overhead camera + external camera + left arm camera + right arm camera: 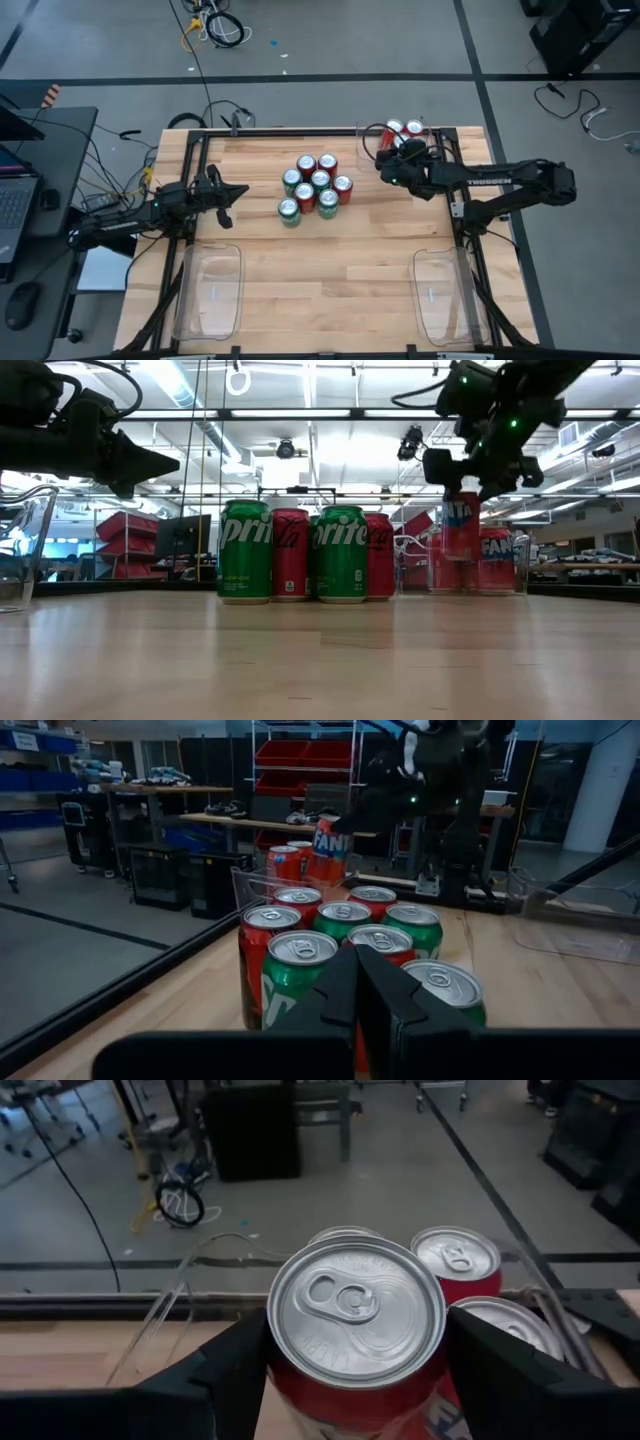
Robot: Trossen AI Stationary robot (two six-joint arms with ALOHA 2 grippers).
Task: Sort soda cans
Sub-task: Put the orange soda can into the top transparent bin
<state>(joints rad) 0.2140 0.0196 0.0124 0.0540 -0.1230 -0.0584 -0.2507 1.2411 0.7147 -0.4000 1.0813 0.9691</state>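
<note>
Room: workshop floor with cables, shelving and red storage bins beyond a wooden table [330,260].
Centre cluster: eight cans, Sprite green and red cola, stand packed together mid-table [315,186]; from the low view two Sprite cans [245,551] front the group.
Far bin: a clear bin [372,135] at the right back corner of the table holds red Fanta cans [457,1265].
Right gripper: the right gripper [355,1355] clasps one red Fanta can [357,1330] on both sides of its body, just under the rim; in the low view the can [461,525] hangs clear of the table, its base lower than the tops of the cans in the bin.
Left gripper: the left gripper [358,990] is clenched on nothing, hovering left of the centre cluster, pointing at it.
Near bins: two clear bins [210,292] sit at the front edge, apparently empty.
Step in hand: likely placing this can among the other Fanta cans.
How to do it well: keep the can upright, lower it into a free gap without knocking its neighbours or the bin wall, and let go only once its base rests flat.
</note>
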